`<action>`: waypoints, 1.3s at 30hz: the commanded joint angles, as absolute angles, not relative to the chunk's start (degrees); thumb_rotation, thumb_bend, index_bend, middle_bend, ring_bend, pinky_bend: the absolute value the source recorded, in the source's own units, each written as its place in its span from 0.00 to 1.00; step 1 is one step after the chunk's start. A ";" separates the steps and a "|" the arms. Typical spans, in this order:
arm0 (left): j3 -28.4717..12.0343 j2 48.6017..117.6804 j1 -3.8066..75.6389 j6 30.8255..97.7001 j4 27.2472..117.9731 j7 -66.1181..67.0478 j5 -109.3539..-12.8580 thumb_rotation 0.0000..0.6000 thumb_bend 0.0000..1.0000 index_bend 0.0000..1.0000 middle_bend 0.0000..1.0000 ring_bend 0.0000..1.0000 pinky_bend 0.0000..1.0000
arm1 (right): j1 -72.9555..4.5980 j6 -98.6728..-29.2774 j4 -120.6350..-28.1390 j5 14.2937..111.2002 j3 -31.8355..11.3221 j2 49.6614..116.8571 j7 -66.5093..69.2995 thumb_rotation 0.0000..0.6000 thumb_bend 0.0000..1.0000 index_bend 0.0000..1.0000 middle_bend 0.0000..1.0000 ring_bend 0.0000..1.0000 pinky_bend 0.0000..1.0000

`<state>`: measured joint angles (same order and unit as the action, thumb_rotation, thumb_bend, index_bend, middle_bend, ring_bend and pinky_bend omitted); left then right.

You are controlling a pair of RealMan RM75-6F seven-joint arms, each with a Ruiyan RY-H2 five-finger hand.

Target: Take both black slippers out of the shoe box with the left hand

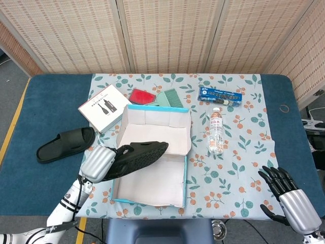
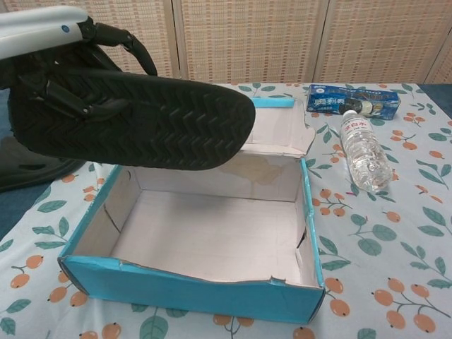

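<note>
My left hand grips a black slipper by its heel end and holds it in the air above the shoe box, sole facing me. In the chest view the slipper's ribbed sole fills the upper left, with the left hand on top of it. Below it, the blue-edged box stands with nothing inside. The other black slipper lies on the dark blue table to the left of the box. My right hand is held open in the air at the near right edge of the table.
A water bottle lies right of the box, with a blue packet behind it. A white product box, a red item and a green brush sit behind the shoe box on the floral cloth.
</note>
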<state>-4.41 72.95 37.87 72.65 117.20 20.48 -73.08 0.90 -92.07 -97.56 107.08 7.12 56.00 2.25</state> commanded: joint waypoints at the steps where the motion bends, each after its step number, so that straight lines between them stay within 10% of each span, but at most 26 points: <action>1: -5.15 71.49 37.13 72.77 117.36 18.91 -73.33 1.00 0.71 0.90 0.89 0.69 0.75 | 0.91 -92.04 -97.60 107.11 7.16 55.99 2.21 0.95 0.18 0.00 0.00 0.00 0.00; 18: -4.29 64.25 23.22 87.56 94.15 7.12 -80.34 1.00 0.70 0.90 0.89 0.69 0.75 | 1.24 -93.29 -97.45 107.59 7.26 55.30 3.48 0.95 0.18 0.00 0.00 0.00 0.00; 33: 0.72 81.48 12.89 92.73 56.78 4.35 -82.29 1.00 0.67 0.88 0.87 0.68 0.73 | 1.19 -93.30 -97.47 108.11 7.41 55.32 3.56 0.95 0.18 0.00 0.00 0.00 0.00; 39: 1.18 89.83 9.94 93.19 46.44 -0.76 -83.14 1.00 0.64 0.84 0.83 0.57 0.56 | 1.40 -93.72 -97.37 107.74 7.26 55.27 3.71 0.95 0.18 0.00 0.00 0.00 0.00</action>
